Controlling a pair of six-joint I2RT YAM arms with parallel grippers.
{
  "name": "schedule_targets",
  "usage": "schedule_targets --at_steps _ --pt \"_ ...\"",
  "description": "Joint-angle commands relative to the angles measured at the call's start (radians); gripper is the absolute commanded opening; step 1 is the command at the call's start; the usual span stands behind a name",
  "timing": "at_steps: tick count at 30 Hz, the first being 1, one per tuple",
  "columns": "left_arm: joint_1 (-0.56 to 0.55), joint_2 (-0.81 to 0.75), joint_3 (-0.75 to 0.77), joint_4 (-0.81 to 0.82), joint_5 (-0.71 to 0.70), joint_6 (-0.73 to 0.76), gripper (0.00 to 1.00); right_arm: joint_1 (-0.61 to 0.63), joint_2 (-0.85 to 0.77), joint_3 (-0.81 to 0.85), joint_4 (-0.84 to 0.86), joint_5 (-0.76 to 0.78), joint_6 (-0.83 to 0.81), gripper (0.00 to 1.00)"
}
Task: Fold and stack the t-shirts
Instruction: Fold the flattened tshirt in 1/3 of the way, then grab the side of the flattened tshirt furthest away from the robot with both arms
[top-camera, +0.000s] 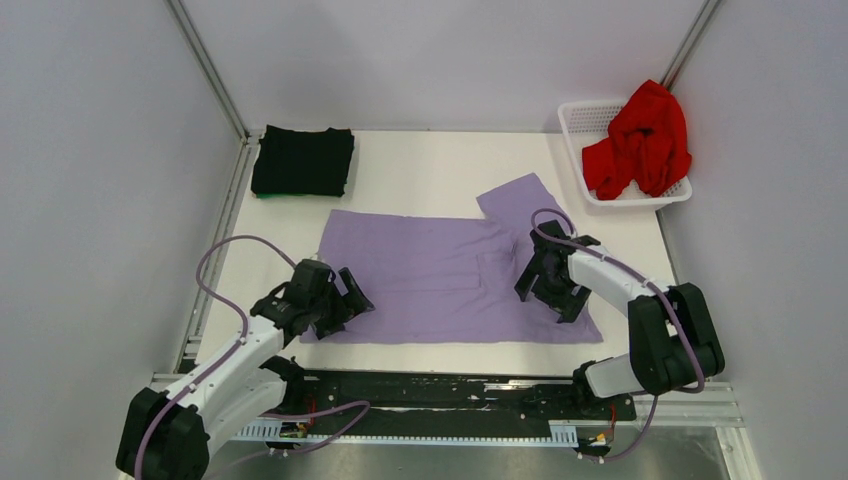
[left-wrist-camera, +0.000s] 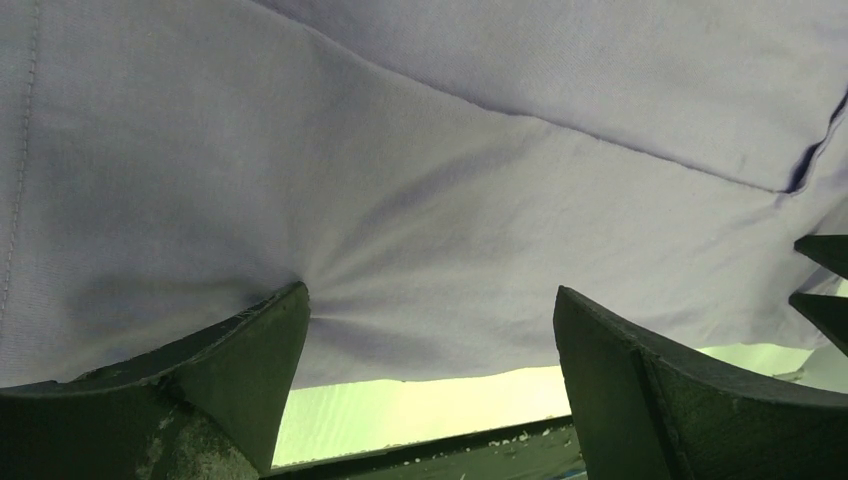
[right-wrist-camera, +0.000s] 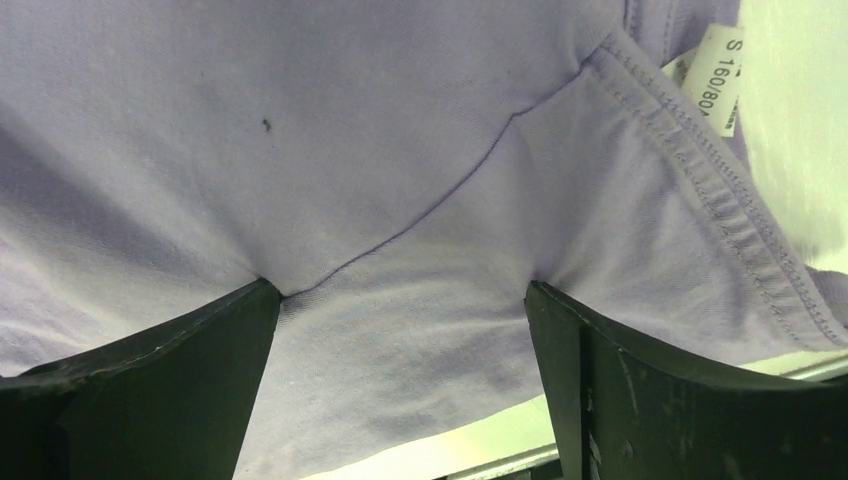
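Observation:
A lavender t-shirt (top-camera: 440, 280) lies spread flat across the middle of the table. My left gripper (top-camera: 352, 298) is open at its near left corner. In the left wrist view only the left fingertip presses into the cloth (left-wrist-camera: 400, 150) just inside the hem, with the gripper (left-wrist-camera: 430, 292) wide apart. My right gripper (top-camera: 547, 300) is open on the shirt's right part. Its tips dent the fabric (right-wrist-camera: 350, 120) beside the collar and size label (right-wrist-camera: 722, 75), the gripper (right-wrist-camera: 400, 287) spread wide. A black t-shirt (top-camera: 303, 160) lies folded at the back left. A red t-shirt (top-camera: 640, 140) is bunched in the basket.
The white lattice basket (top-camera: 580, 115) stands at the back right corner, partly off the table mat. Metal frame posts rise at both back corners. A black rail (top-camera: 450, 395) runs along the near edge between the arm bases.

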Motion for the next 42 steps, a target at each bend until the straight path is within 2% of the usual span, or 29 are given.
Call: schedule_targets --at_steps 1,10,19,22,24,27,30,32,35,42 --pt "-0.026 -0.035 -0.027 -0.119 -0.001 -0.054 1.0 -0.005 -0.005 -0.04 -0.168 0.053 0.035 1.0" --pt "-0.057 -0.07 0.01 -0.185 -0.009 -0.035 1.0 -0.005 -0.047 -0.019 -0.195 0.091 0.038 1.0" --pt "-0.062 -0.085 0.144 -0.156 -0.011 0.07 1.0 -0.002 -0.171 0.05 -0.119 0.098 -0.134 1.0" --pt "-0.062 -0.063 0.201 -0.126 -0.07 0.078 1.0 -0.001 -0.243 0.078 -0.025 0.068 -0.226 1.0" --pt "-0.06 -0.024 0.245 -0.122 -0.163 0.074 1.0 -0.001 -0.293 0.082 0.049 0.047 -0.255 1.0" --pt "-0.043 0.096 0.343 -0.104 -0.279 0.106 1.0 -0.002 -0.37 0.059 0.181 -0.032 -0.304 1.0" --pt "0.015 0.228 0.41 -0.016 -0.291 0.147 1.0 -0.002 -0.415 0.032 0.273 -0.1 -0.338 1.0" --pt "0.092 0.391 0.468 0.028 -0.244 0.174 1.0 -0.002 -0.436 0.018 0.311 -0.124 -0.353 1.0" --pt "0.178 0.551 0.592 0.045 -0.263 0.214 1.0 -0.002 -0.457 -0.006 0.345 -0.136 -0.366 1.0" --pt "0.263 0.959 0.878 0.014 -0.301 0.314 1.0 -0.004 -0.442 -0.017 0.359 -0.147 -0.391 1.0"
